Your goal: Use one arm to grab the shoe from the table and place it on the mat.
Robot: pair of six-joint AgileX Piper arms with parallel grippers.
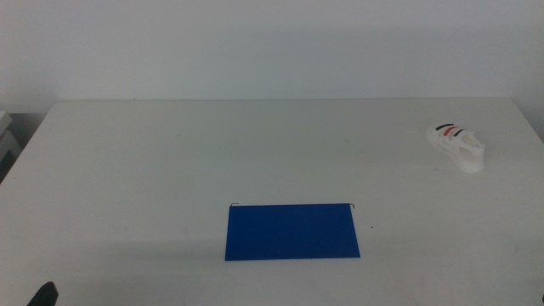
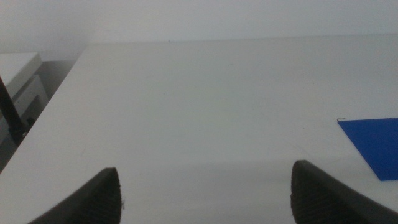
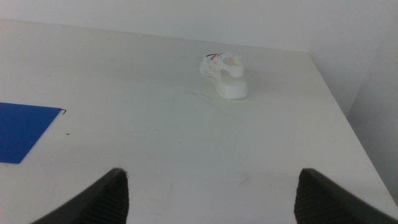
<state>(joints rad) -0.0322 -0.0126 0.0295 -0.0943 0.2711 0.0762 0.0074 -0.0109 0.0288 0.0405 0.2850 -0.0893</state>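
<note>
The small white shoe [image 1: 459,146] with black and red straps lies on the white table [image 1: 170,161] at the far right. It also shows in the right wrist view [image 3: 224,74], well ahead of my right gripper [image 3: 211,193], which is open and empty. The deep-blue mat [image 1: 291,231] lies flat near the table's front middle; its corner shows in the left wrist view [image 2: 376,143] and in the right wrist view [image 3: 22,127]. My left gripper [image 2: 205,193] is open and empty over the table's left front; only a dark tip [image 1: 42,295] shows in the middle view.
A pale cabinet-like object [image 2: 18,81] stands beyond the table's left edge. The table's right edge [image 3: 348,124] runs close to the shoe. A white wall rises behind the table.
</note>
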